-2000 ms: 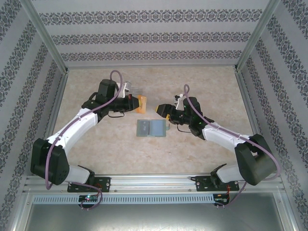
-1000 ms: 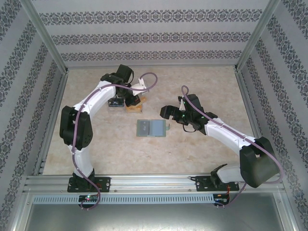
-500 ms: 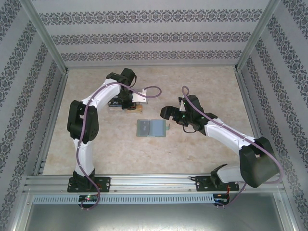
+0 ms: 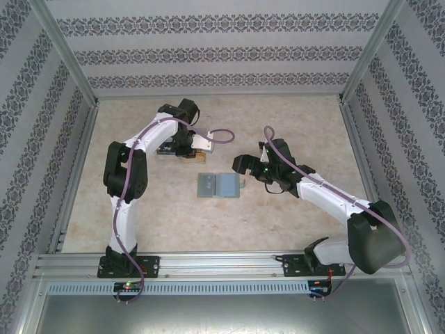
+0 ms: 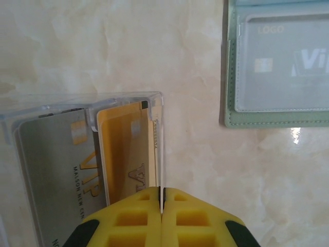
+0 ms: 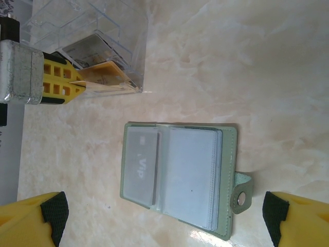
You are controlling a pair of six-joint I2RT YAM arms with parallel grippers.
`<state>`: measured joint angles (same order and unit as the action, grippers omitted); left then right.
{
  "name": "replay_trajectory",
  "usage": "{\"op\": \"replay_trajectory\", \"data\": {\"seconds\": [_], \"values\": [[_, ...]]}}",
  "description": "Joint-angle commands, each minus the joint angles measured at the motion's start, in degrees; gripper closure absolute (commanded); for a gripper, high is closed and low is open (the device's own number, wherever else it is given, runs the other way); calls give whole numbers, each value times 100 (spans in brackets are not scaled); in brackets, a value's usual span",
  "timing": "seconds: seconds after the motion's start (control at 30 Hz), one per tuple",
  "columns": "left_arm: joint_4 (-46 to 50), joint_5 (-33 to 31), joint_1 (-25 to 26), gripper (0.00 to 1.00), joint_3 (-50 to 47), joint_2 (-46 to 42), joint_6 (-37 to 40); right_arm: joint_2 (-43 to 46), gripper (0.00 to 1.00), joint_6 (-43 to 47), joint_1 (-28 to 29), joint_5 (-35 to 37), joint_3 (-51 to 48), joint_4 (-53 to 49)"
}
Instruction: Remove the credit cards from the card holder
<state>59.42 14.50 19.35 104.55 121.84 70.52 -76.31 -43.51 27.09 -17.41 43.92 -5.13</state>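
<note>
The soft sage-green bifold card holder [image 6: 177,175] lay centred just ahead of the wide-open right claw [image 4: 240,165]; the left claw [image 5: 162,200] clamped an orange-yellow plastic card [image 6: 105,82].

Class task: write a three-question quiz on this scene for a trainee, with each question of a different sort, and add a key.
1. True or false: the card holder lies closed on the table.
2. What is the left gripper shut on? A) the orange-yellow card B) the card holder C) nothing
3. Fill in: the right gripper, near the card holder, is ____.

Key: 1 false, it lies open; 2 A; 3 open.
</note>
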Motion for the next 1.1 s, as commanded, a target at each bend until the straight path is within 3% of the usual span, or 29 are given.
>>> {"op": "replay_trajectory", "data": {"seconds": [0.0,0.73,1.07], "values": [[130,10,-90,100,175,88,181,108,2,-61,-46,1,-110,140],[-52,-213,-124,100,456,338,-559,75,2,-8,-42,1,-92,205],[-248,-190,-123,80,329,411,-811,186,2,-77,-115,43,-191,243]]}}
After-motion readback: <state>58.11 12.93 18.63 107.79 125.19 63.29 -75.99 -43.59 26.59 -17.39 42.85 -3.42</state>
